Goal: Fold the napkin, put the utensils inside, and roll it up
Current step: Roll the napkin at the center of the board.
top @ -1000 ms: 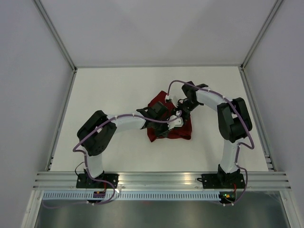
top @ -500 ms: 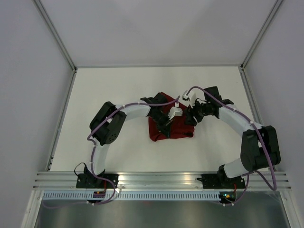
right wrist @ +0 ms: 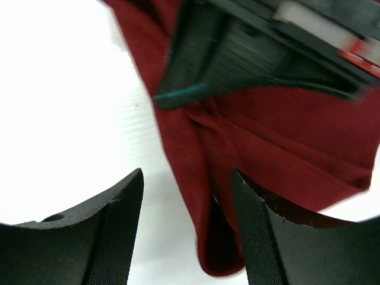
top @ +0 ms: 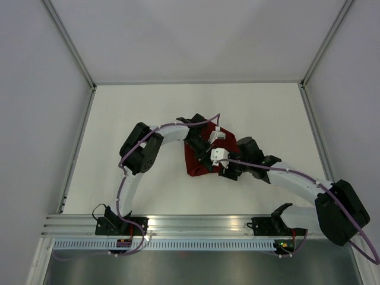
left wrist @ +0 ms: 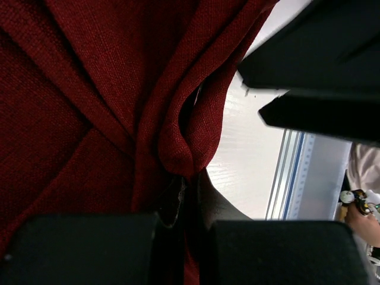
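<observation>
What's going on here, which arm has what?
The plain dark red cloth napkin lies bunched on the white table, not flat or rolled. The left arm's jaws are shut on a fold of it, as the left wrist view shows. The right arm's jaws stand open over the napkin's near edge, a cloth fold between them, not gripped. No fork shows in any view.

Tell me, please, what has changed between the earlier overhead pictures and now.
The right gripper moved a little toward the near side of the dark red cloth napkin, jaws open. The left gripper turned nearly on the spot. The left gripper stayed shut on a napkin fold; the napkin barely moved.
</observation>
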You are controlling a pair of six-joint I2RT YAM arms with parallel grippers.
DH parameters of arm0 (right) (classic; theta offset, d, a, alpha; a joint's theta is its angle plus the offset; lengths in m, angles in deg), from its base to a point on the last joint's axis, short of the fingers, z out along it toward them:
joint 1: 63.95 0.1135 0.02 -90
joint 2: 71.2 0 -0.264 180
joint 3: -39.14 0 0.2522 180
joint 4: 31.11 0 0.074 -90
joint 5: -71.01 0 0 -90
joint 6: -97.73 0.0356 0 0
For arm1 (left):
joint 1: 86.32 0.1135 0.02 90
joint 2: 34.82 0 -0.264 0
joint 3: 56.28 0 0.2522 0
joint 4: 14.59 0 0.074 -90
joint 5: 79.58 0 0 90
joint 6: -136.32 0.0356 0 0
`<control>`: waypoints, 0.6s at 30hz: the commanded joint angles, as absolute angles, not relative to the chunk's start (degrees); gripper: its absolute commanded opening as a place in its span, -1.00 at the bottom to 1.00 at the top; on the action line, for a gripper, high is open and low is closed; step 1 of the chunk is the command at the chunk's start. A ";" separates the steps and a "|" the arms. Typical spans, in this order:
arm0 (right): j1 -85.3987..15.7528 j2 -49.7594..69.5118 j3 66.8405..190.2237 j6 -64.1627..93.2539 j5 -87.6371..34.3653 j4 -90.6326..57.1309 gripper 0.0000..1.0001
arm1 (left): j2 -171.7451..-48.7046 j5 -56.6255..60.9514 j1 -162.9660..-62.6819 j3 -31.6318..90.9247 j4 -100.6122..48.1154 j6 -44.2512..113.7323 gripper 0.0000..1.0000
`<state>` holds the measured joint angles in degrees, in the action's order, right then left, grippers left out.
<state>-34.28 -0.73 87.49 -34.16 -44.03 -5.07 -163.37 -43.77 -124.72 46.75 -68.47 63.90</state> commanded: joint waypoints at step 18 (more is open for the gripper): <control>-22.82 9.04 86.91 -41.22 -33.14 -19.63 0.37 | -170.08 -43.54 -124.03 50.20 -74.58 64.07 -0.95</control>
<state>-23.18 7.93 85.06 -40.21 -33.39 -16.94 -166.91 -48.03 -123.89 49.96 -72.75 63.49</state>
